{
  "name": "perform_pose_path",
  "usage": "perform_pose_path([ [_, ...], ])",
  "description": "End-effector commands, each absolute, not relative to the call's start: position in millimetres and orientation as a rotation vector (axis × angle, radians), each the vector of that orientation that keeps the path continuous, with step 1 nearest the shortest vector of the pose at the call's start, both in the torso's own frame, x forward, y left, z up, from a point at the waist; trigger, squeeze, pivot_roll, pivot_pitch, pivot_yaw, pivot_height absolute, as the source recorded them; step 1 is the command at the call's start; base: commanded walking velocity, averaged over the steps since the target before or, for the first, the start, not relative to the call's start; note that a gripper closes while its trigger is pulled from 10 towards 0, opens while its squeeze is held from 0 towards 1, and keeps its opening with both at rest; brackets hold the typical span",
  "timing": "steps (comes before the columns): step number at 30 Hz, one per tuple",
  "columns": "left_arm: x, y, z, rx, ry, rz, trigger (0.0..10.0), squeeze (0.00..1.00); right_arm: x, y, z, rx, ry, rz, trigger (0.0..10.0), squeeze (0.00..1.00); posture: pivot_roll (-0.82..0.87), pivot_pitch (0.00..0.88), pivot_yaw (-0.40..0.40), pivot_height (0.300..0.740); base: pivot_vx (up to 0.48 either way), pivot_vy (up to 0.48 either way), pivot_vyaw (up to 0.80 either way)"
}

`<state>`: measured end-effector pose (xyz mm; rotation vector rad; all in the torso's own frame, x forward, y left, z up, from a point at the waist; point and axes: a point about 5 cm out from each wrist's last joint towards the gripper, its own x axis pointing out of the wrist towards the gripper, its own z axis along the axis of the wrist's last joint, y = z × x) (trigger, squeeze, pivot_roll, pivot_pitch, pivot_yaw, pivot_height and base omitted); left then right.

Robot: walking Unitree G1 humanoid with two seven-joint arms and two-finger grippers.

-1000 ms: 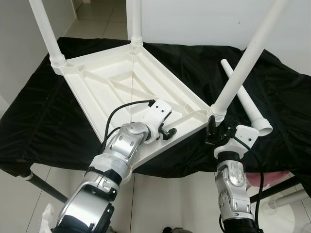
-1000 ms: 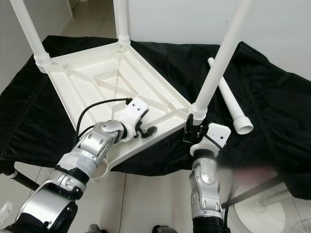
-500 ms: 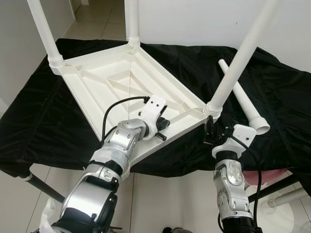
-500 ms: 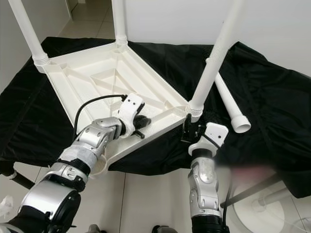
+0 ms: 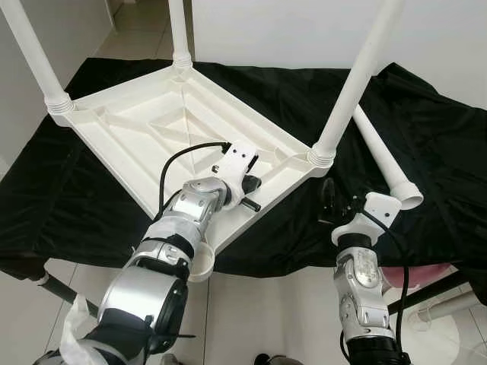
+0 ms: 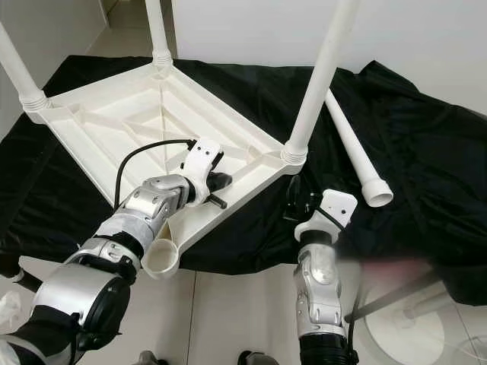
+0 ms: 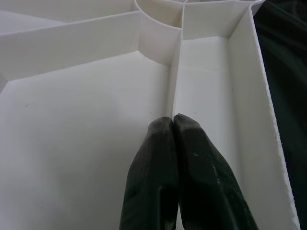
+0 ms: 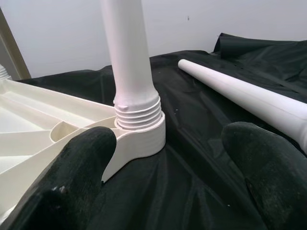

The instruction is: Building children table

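Black cloth under upturned table, right gripper apart, backed off screwed-in leg, left gripper pinched together

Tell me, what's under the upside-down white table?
A black cloth lies under the upside-down table, spread out past its edges. Whatever the cloth rests on is covered. The near corner sticks out over the floor tiles.

Black cloth — bearing upturned table, loose leg.
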<state>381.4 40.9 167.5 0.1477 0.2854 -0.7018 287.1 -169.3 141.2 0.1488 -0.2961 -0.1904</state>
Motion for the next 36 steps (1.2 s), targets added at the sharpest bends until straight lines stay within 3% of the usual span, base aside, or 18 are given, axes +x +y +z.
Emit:
perform_pose_path([
  [1, 396, 50, 188, 0.188, 0.155, -0.259, 10.0, 0.0, 287, -170, 137, 0.15, -0.282, -0.2, 10.0, 0.0, -0.05, 0.073, 0.0, 0.74, 0.0, 0.0, 0.0],
  [8, 389, 28, 197, 0.052, 0.086, -0.462, 10.0, 0.0, 287, -170, 137, 0.149, -0.28, -0.201, 10.0, 0.0, -0.04, 0.082, 0.005, 0.74, 0.0, 0.0, 0.0],
  [9, 387, 26, 200, 0.009, 0.066, -0.512, 10.0, 1.0, 288, -169, 137, 0.15, -0.28, -0.201, 10.0, 0.0, -0.04, 0.082, 0.005, 0.74, 0.0, 0.0, 0.0],
  [13, 380, 22, 211, -0.071, -0.022, -0.646, 10.0, 1.0, 288, -168, 137, 0.152, -0.281, -0.199, 10.0, 0.0, -0.04, 0.086, 0.005, 0.74, 0.0, 0.0, 0.0],
  [18, 374, 26, 220, -0.022, -0.122, -0.707, 10.0, 1.0, 288, -166, 136, 0.149, -0.276, -0.193, 10.0, 0.0, -0.03, 0.09, 0.002, 0.74, 0.0, 0.0, 0.0],
  [19, 371, 28, 223, -0.005, -0.15, -0.74, 10.0, 0.0, 289, -166, 136, 0.149, -0.274, -0.189, 10.0, 0.0, -0.03, 0.092, 0.001, 0.74, 0.0, 0.0, 0.0],
  [31, 362, 64, 219, 0.209, -0.229, -0.729, 10.0, 0.0, 296, -165, 132, 0.144, -0.226, -0.178, 10.0, 0.0, -0.01, 0.094, -0.006, 0.74, 0.0, 0.0, 0.0],
  [36, 363, 95, 217, 0.31, -0.232, -0.677, 10.0, 0.0, 302, -167, 127, 0.109, -0.163, -0.189, 10.0, 0.0, -0.01, 0.098, -0.012, 0.74, 0.0, 0.0, 0.0],
])
